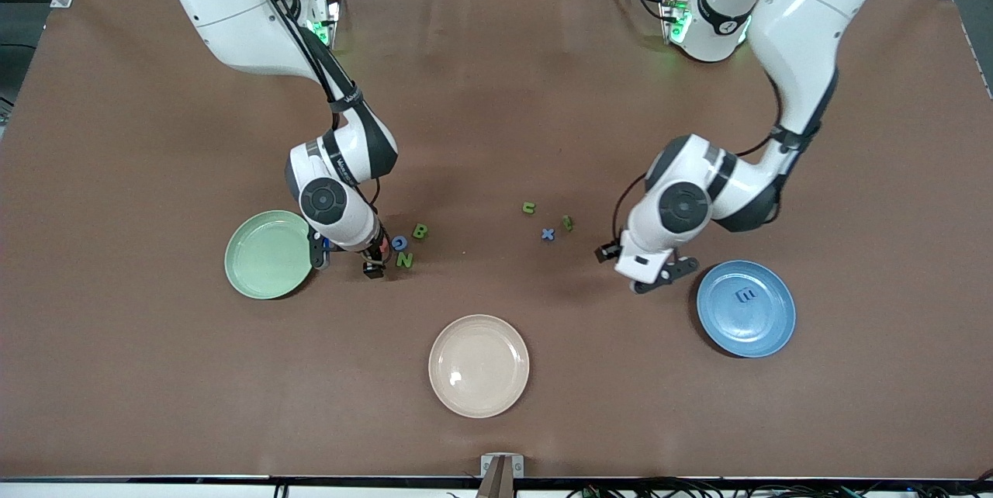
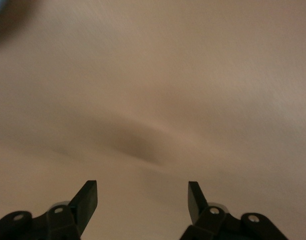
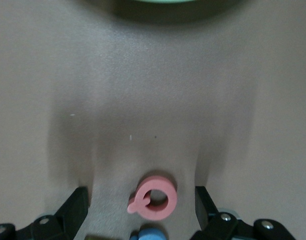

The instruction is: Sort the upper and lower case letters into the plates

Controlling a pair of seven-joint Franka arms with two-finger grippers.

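Observation:
The mint green plate (image 1: pixel 268 254) lies bare toward the right arm's end of the table. My right gripper (image 1: pixel 375 265) is low beside it. Its open fingers straddle a pink ring-shaped letter (image 3: pixel 153 198) flat on the table, with gaps on both sides. A blue letter (image 1: pixel 399 243), a green B (image 1: pixel 420 231) and a green N (image 1: pixel 404 259) lie close by. The blue plate (image 1: pixel 764 327) holds one dark blue letter (image 1: pixel 746 295). My left gripper (image 1: pixel 658 278) hovers open and empty over bare table beside that plate. A green u (image 1: pixel 528 208), a blue x (image 1: pixel 548 233) and another green letter (image 1: pixel 568 223) lie mid-table.
A cream-beige plate (image 1: pixel 479 365) sits nearest the front camera, between the two arms. The brown mat (image 1: pixel 496 95) covers the whole table, and the arm bases stand along its edge farthest from the camera.

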